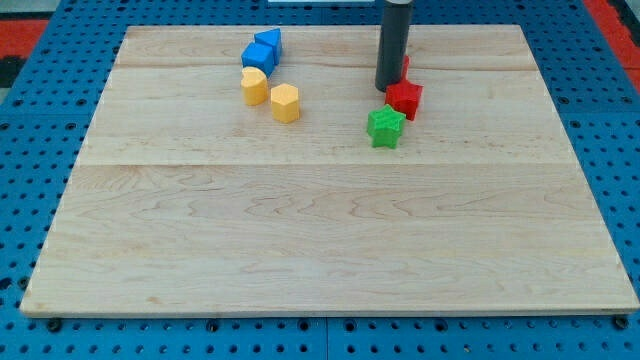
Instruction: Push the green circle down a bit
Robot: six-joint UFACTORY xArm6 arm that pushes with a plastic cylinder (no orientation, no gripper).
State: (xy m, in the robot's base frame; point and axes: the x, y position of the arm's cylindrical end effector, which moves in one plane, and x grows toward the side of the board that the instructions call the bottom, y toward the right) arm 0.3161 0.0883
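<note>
My tip (388, 88) is the lower end of a dark rod that comes down from the view's top, right of centre. It rests on the wooden board (320, 230), just up-left of a red star block (404, 98). A green star-shaped block (385, 126) lies just below the red star, a short way below my tip. No round green block shows in the view. A sliver of another red block (405, 67) peeks out at the rod's right side, mostly hidden behind it.
Two blue blocks (262, 50) sit together near the board's top edge, left of the rod. A yellow block (254, 86) and a second yellow block (285, 103) lie just below them. Blue pegboard (30, 150) surrounds the board.
</note>
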